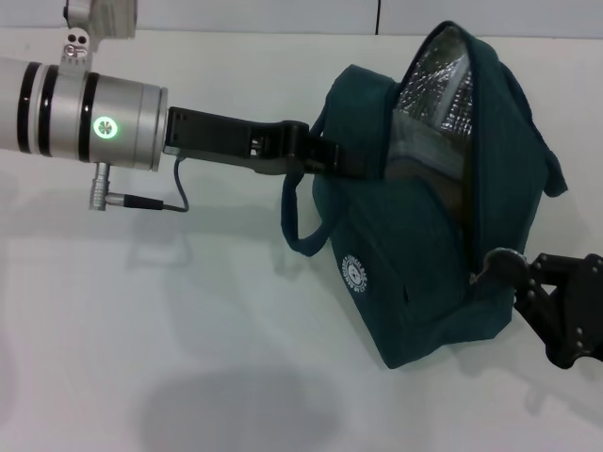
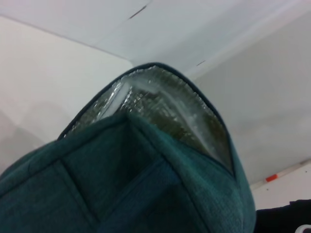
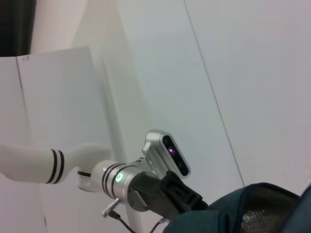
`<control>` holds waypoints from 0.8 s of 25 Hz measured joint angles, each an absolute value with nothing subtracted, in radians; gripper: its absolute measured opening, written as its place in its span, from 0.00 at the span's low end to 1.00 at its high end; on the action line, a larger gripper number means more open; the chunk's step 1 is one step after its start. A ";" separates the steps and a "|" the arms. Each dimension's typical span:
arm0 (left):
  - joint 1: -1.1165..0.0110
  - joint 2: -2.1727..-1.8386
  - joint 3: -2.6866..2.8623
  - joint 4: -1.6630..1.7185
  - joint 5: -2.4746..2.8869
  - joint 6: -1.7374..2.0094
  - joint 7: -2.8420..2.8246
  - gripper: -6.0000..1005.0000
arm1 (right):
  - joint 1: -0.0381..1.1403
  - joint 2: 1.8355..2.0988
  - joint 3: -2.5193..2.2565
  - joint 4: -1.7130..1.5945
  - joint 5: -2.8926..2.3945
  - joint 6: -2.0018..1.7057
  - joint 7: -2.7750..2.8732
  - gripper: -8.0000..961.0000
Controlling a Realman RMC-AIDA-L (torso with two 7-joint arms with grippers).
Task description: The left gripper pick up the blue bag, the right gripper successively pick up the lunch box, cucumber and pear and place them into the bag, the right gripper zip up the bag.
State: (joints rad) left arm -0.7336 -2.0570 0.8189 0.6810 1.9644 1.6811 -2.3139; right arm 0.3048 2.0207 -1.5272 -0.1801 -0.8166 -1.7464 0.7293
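Note:
The blue bag (image 1: 424, 245) stands tilted on the white table, its round white logo (image 1: 354, 272) facing me. My left gripper (image 1: 358, 162) is shut on the bag's upper left edge and holds it. The bag's mouth is open at the top and shows the silver lining (image 1: 438, 80). A pale clear edge inside looks like the lunch box (image 1: 424, 137). My right gripper (image 1: 499, 264) is shut on the zipper pull (image 1: 478, 275) at the lower end of the opening. The cucumber and the pear are hidden. The left wrist view shows the bag (image 2: 146, 184) and its lining (image 2: 160, 104).
One loop handle (image 1: 300, 221) hangs down on the bag's left side. The white table (image 1: 141, 330) lies under the bag. The right wrist view shows the left gripper (image 3: 187, 199) on the bag's corner (image 3: 252, 208), with white walls behind.

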 joint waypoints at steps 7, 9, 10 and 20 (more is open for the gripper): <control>-0.716 -2.069 0.818 0.687 1.940 1.677 -2.237 0.08 | 0.312 2.022 -1.531 -0.183 -0.820 -1.735 0.729 0.01; -0.709 -2.073 0.817 0.686 1.932 1.675 -2.201 0.12 | 0.312 2.022 -1.531 -0.183 -0.820 -1.735 0.729 0.01; -0.704 -2.074 0.816 0.683 1.924 1.672 -2.184 0.13 | 0.312 2.022 -1.531 -0.183 -0.820 -1.735 0.729 0.01; -0.604 -2.074 0.816 0.692 1.671 1.670 -2.047 0.37 | 0.313 2.022 -1.530 -0.195 -0.820 -1.741 0.728 0.01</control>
